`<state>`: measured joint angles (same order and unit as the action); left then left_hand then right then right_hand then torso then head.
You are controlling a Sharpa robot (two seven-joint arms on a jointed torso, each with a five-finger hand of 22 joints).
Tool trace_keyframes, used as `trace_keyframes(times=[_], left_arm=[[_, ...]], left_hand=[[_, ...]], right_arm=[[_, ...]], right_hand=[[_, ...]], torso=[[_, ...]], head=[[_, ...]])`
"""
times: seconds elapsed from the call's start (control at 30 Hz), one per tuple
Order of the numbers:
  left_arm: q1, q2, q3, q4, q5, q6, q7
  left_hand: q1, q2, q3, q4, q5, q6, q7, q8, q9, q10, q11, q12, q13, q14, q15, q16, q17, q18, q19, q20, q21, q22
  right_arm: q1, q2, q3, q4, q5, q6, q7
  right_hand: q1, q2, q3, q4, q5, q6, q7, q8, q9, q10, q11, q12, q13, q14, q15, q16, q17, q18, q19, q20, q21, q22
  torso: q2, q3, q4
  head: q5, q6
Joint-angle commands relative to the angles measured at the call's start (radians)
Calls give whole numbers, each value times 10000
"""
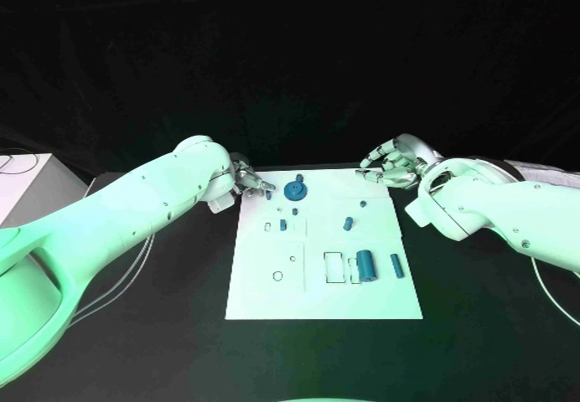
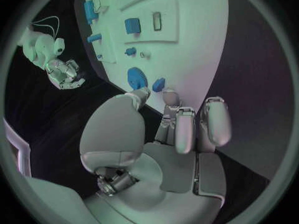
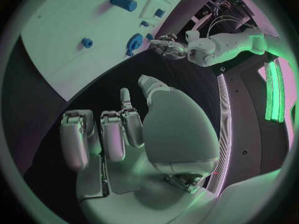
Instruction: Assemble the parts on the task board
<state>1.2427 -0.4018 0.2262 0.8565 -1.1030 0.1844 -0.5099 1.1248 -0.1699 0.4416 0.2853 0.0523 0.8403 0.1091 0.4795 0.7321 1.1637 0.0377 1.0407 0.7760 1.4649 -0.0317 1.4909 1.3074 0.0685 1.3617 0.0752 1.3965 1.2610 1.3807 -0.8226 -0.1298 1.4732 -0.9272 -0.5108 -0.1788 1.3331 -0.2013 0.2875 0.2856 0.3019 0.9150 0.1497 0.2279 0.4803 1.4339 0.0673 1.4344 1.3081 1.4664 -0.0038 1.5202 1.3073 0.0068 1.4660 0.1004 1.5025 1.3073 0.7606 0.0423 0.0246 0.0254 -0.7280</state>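
Note:
The white task board [image 1: 320, 289] lies in the middle of the black table. My left hand [image 1: 248, 180] hovers at its far left corner, fingers spread; its fingertips [image 2: 172, 97] stand just short of a small blue piece [image 2: 158, 84] beside a round blue disc [image 1: 297, 191], and it holds nothing. My right hand [image 1: 389, 165] hangs over the table just off the far right corner, fingers apart and empty. Small blue pegs [image 1: 348, 223] stand mid-board. A thick blue cylinder [image 1: 366, 265] and a thin one [image 1: 396, 266] lie toward the near right.
A white box [image 1: 24, 180] stands at the table's left edge. Thin cables [image 1: 133, 260] trail on the table under my left arm. An outlined rectangular recess [image 1: 335, 266] and a small oval hole [image 1: 278, 275] mark the board's near half.

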Motion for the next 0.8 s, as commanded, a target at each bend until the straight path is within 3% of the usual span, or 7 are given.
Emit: trace_keyframes(times=[0.03,0.63,0.73,0.8], left_arm=[[25,61,-22,-20,-30,310,15],[29,131,-123,-147,72,308,17],[29,117,-130,-137,108,290,18],[29,108,-134,-132,162,267,22]], left_hand=[[98,-5,-5,-46,-20,67,16,-69,-10,62,-42,57,0,674,28,45,1508,28,72,5,66,8],[311,29,105,-114,-19,99,4,-83,-55,66,-55,82,4,683,18,72,1536,22,88,-5,86,43],[618,152,339,-245,-18,135,-21,-88,-94,72,-81,105,17,685,-2,85,1546,19,95,-17,100,68],[1150,323,796,-603,-14,216,-97,-42,-100,56,-153,94,5,691,-64,101,1563,16,108,-51,117,100]], right_arm=[[1,19,5,14,-69,7,68],[2,42,5,6,-69,17,64],[2,42,5,0,-69,17,63],[2,42,5,-4,-69,18,62]], right_hand=[[-18,32,47,-8,31,-69,-28,39,16,-64,-31,-45,1075,724,-52,-54,1329,108,710,-42,-32,2247],[-18,32,47,-8,31,-69,-28,39,16,-64,-31,-45,1075,724,-52,-54,1329,108,710,-42,-32,2247],[-18,32,47,-8,31,-69,-28,39,16,-64,-31,-45,1075,724,-52,-54,1329,108,710,-42,-32,2247],[-18,32,47,-8,31,-69,-28,39,16,-64,-31,-45,1075,724,-52,-54,1329,108,710,-42,-32,2247]], torso=[[5,-9,-12],[2,1,2],[3,1,0],[3,1,3]], head=[[-3,-18],[-26,-79],[-33,-87],[-33,-89]])
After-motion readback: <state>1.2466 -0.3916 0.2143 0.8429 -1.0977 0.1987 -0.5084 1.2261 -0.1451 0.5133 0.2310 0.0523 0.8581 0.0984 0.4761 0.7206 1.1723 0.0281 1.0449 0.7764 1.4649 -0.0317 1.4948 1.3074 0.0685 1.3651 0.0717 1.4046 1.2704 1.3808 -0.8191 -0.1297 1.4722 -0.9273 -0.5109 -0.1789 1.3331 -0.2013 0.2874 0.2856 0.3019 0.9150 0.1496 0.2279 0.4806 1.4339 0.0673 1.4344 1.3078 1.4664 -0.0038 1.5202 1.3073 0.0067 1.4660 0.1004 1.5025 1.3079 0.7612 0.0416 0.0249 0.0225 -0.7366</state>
